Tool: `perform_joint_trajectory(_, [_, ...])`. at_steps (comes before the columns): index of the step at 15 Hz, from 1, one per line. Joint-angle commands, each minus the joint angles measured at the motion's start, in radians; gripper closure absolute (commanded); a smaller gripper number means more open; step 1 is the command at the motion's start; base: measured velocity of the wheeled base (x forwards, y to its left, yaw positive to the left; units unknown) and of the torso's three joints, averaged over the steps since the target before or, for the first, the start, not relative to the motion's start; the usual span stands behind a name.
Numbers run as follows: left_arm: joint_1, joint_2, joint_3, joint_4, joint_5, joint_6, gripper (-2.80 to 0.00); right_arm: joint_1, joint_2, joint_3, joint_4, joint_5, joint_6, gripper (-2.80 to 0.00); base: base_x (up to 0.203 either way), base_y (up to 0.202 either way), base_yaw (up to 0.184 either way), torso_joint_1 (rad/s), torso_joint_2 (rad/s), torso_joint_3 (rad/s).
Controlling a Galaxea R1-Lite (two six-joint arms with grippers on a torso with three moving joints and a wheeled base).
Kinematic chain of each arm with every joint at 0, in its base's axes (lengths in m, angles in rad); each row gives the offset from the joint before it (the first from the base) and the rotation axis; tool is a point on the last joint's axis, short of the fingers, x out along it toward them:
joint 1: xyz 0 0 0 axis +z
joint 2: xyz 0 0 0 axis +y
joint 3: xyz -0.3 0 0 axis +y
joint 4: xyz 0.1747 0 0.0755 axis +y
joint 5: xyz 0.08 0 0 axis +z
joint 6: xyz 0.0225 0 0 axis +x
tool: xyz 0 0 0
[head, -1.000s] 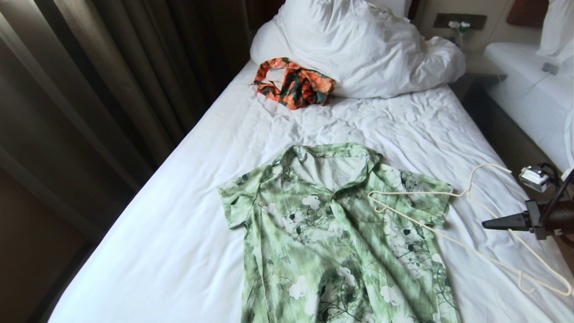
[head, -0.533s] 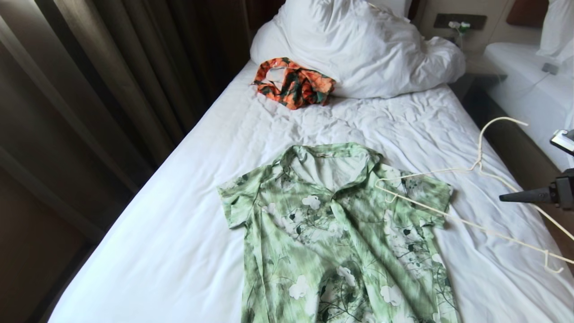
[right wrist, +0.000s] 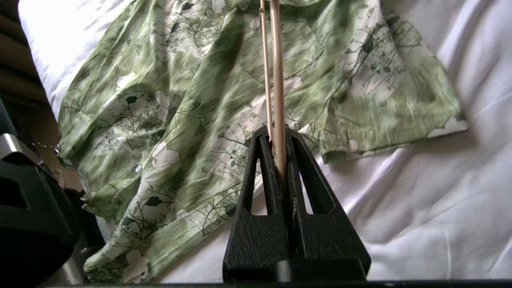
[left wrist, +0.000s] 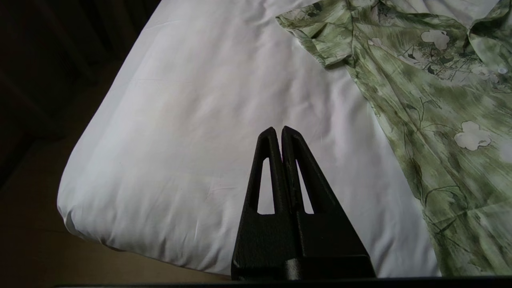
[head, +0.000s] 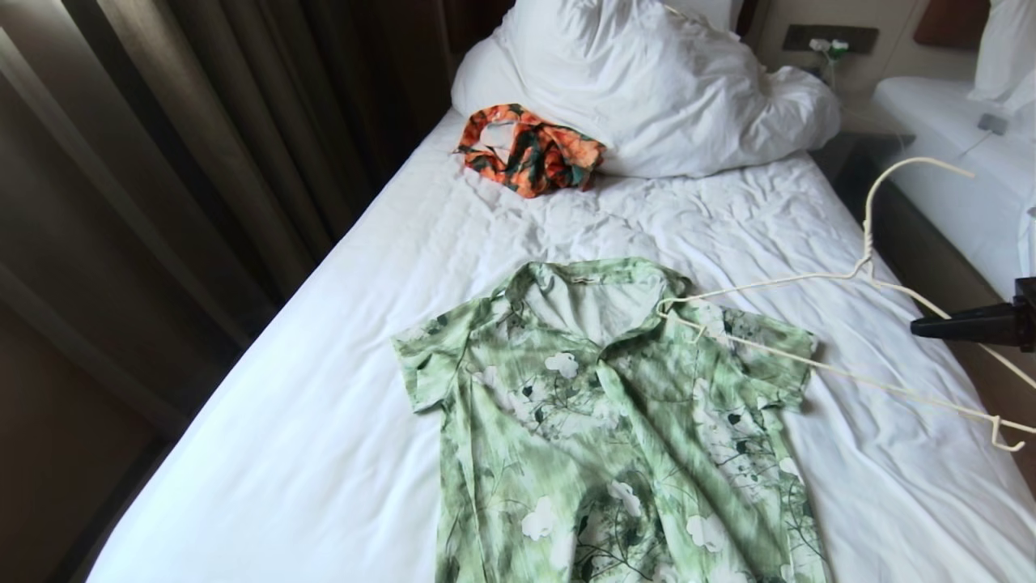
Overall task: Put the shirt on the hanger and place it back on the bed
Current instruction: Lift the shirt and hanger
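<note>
The light green flowered shirt (head: 599, 421) lies flat on the bed (head: 324, 389), collar toward the pillow. My right gripper (head: 919, 327) reaches in from the right edge, shut on the cream wire hanger (head: 867, 231). The hanger is tilted, its hook up in the air and its far corner resting by the shirt's collar. In the right wrist view the wire (right wrist: 277, 80) runs out from between the shut fingers of the gripper (right wrist: 276, 134), over the shirt (right wrist: 192, 100). My left gripper (left wrist: 279, 130) is shut and empty above the bed's near left corner, beside the shirt (left wrist: 440, 100).
An orange-and-green garment (head: 530, 150) lies crumpled against the bunched white duvet (head: 647, 81) at the head. Dark curtains (head: 162, 162) run along the left side. A second white bed (head: 955, 162) stands on the right across a narrow dark gap (head: 914, 235).
My right gripper has lifted the hook end of the hanger. The hook has risen, and the hanger's far corner has slid up to the collar.
</note>
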Motion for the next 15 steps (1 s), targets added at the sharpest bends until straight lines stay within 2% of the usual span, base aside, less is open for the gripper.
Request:
perform_joint_trajectory(1, [-0.001, 0.001, 0.000, 0.000, 0.000, -0.001, 0.00, 0.007, 0.019, -0.012, -0.002, 0.028, -0.110, 0.00, 0.000, 0.000, 0.000, 0.000, 0.00, 0.000])
perform_joint_trajectory(2, [0.000, 0.001, 0.000, 0.000, 0.000, -0.001, 0.00, 0.008, 0.034, -0.019, -0.018, 0.043, -0.162, 0.00, 0.000, 0.000, 0.000, 0.000, 0.00, 0.000])
perform_joint_trajectory(5, [0.000, 0.001, 0.000, 0.000, 0.000, -0.001, 0.00, 0.011, 0.023, -0.019, -0.042, 0.056, -0.172, 0.00, 0.000, 0.000, 0.000, 0.000, 0.00, 0.000])
perform_joint_trajectory(8, [0.000, 0.001, 0.000, 0.000, 0.000, -0.001, 0.00, 0.008, -0.011, 0.033, -0.046, 0.200, -0.172, 0.00, 0.000, 0.000, 0.000, 0.000, 0.00, 0.000])
perform_joint_trajectory(11, [0.000, 0.001, 0.000, 0.000, 0.000, -0.001, 0.00, -0.031, -0.043, 0.080, -0.047, 0.333, -0.172, 0.00, 0.000, 0.000, 0.000, 0.000, 0.00, 0.000])
perform_joint_trajectory(12, [0.000, 0.001, 0.000, 0.000, 0.000, -0.001, 0.00, -0.036, -0.049, 0.081, -0.048, 0.357, -0.172, 0.00, 0.000, 0.000, 0.000, 0.000, 0.00, 0.000])
perform_joint_trajectory(15, [0.000, 0.001, 0.000, 0.000, 0.000, -0.001, 0.00, -0.043, -0.049, 0.093, -0.049, 0.362, -0.176, 0.00, 0.000, 0.000, 0.000, 0.000, 0.00, 0.000])
